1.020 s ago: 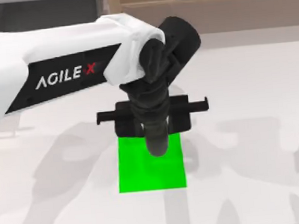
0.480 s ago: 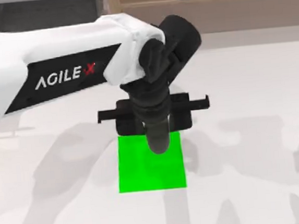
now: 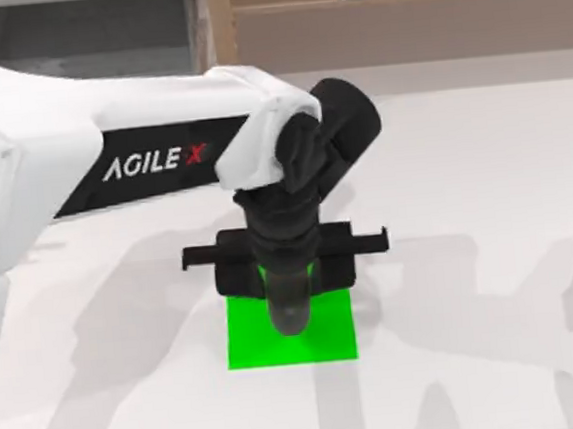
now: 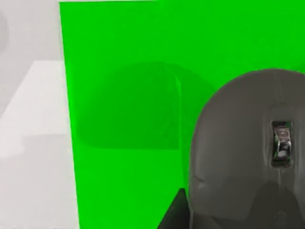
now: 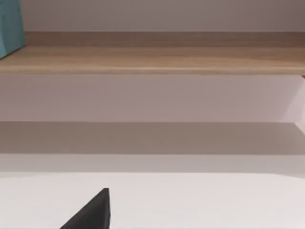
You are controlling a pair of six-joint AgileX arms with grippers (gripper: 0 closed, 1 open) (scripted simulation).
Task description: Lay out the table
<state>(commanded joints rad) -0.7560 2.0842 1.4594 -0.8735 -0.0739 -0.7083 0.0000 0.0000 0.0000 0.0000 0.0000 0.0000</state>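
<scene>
Green mat (image 3: 333,341): lies flat on the near middle of the counter (image 3: 487,207), which spreads out white all around it.
Grey mouse (image 4: 238,143): the left wrist view catches it over the mat, with its shadow off to one side, so I'd say it's not down yet. From the top view the arm hides it.
Left gripper (image 3: 290,315): jaws look clenched on the mouse. A second ago it sat at the mat's far edge, and now it's come nearer, right over the green. Looks like placing is close.
Right arm: parked, with its wrist camera facing the far tan shelf (image 5: 152,52).
Teal box (image 5: 9,24): up on that shelf.
</scene>
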